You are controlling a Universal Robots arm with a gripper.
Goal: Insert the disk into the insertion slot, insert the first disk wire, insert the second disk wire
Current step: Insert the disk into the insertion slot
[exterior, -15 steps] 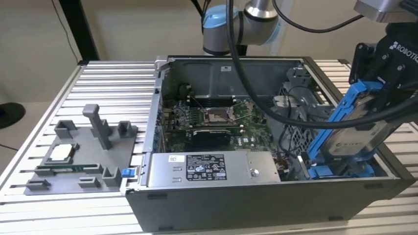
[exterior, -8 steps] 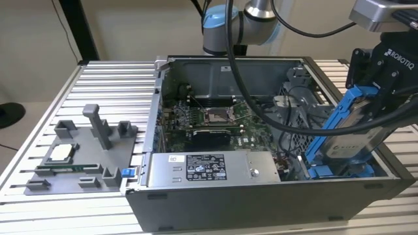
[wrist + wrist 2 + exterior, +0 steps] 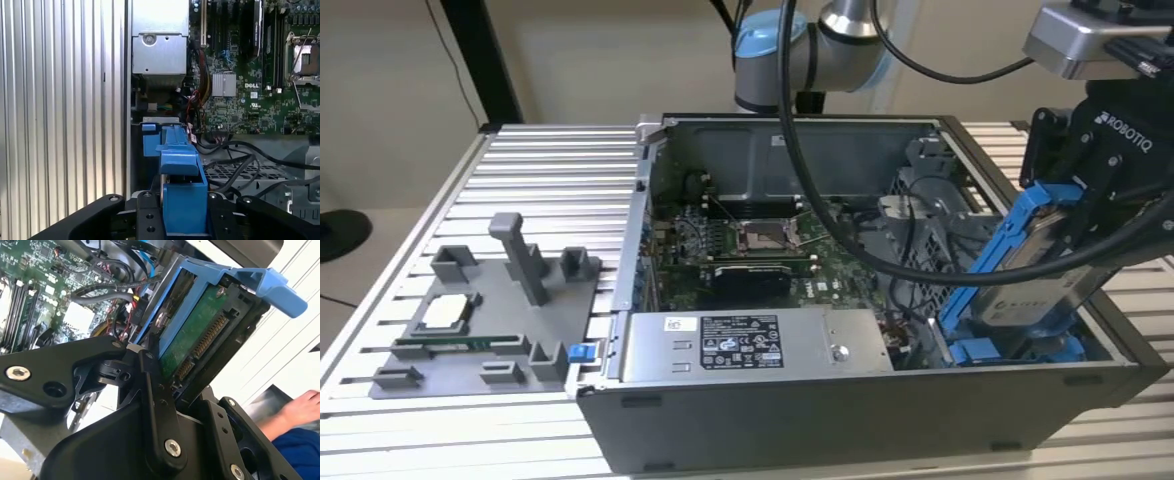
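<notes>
Here our black fingers (image 3: 152,385) grip the blue-framed silver-grey disk (image 3: 1023,300), tilted over the blue-railed grey insertion slot (image 3: 994,352) inside the open grey computer case (image 3: 854,425) (not yet seated); we'd square it to the slot first.

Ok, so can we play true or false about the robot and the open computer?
1. The gripper is holding the disk in its blue carrier. True.
2. The disk lies flat in the insertion slot. False: it is tilted, with its upper end sticking up above the computer case.
3. The motherboard shows inside the open case. True.
4. The grey fixture stands inside the case. False: it stands on the slatted table, to the exterior view's left of the case.
5. A person's hand shows in the second wrist view. True.
</notes>
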